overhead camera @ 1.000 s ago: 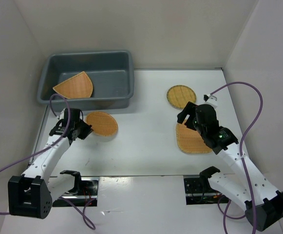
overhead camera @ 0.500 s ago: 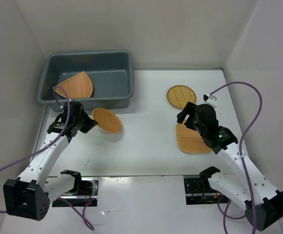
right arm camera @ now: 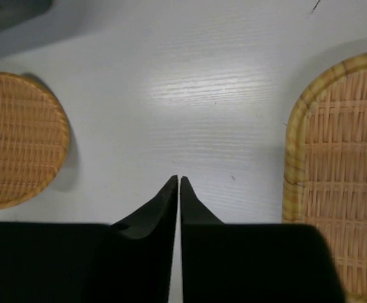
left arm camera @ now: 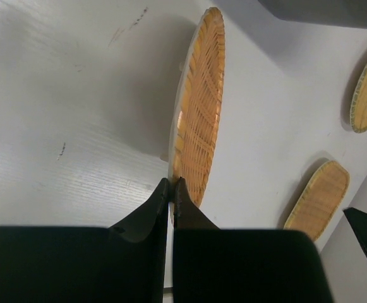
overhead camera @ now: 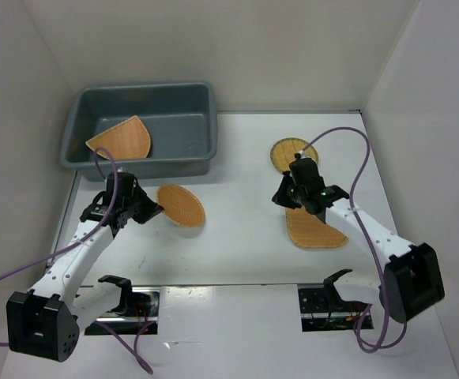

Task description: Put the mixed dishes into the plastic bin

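The blue-grey plastic bin (overhead camera: pixel 183 103) stands at the back left, and a rounded-triangle woven plate (overhead camera: pixel 121 138) lies in it. My left gripper (overhead camera: pixel 152 209) (left arm camera: pixel 172 183) is shut on the rim of a round orange woven plate (overhead camera: pixel 180 205) (left arm camera: pixel 199 113), which is tilted above the table in front of the bin. My right gripper (overhead camera: pixel 283 193) (right arm camera: pixel 179 180) is shut on nothing, over bare table just left of the rounded-square plate (overhead camera: pixel 314 225) (right arm camera: pixel 338 177). A small yellowish round plate (overhead camera: pixel 292 154) lies behind the right arm, partly hidden by it.
White walls close in the table on the left, back and right. Purple cables (overhead camera: pixel 348 134) loop off both arms. Two black brackets (overhead camera: pixel 118 288) sit at the near edge by the arm bases.
My right gripper has shut and swung left off the rounded-square plate to the table beside it. My left gripper has lifted the round plate and carried it slightly right.
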`<state>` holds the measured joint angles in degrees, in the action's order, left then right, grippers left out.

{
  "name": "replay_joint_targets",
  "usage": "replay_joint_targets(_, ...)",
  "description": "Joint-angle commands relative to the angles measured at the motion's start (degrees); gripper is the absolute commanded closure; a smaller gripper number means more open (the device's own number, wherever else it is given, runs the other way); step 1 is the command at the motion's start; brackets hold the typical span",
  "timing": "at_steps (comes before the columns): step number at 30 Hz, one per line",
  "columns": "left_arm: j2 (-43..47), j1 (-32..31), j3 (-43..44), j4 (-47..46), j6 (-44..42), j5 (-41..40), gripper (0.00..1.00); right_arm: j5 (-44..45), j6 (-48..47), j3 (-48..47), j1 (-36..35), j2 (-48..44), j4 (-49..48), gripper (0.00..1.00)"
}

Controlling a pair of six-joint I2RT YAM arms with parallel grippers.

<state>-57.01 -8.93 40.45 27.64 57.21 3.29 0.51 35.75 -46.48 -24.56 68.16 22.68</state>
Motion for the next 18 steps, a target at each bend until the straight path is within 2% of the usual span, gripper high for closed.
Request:
replay_joint_targets(1, 0.5, -0.21, -0.54, -5.83, 0.97, 4.08, 1.0, -3.67, -0.06, -3.96, 0.12, 4.25, -7.38, 1.0)
replay_joint_targets(4, -1.07, -1.35, -1.07, -8.3, 0.97, 7.77, 1.0, -5.44, -0.06, -5.81, 0.12, 10.75, -10.1, 1.0)
replay_joint_targets(14, -7.84, -8.82, -2.65, -15.15, 3.7, 9.45, 1.0, -9.65, -0.06, -12.74, -0.4, 29.47, -15.29, 1.0)
replay_joint_targets(18, -9.78, -9.53, -2.13, -16.48, 3.7, 8.93, 1.0, -10.88, -0.06, -15.65, -0.93, 34.58, -15.29, 1.0)
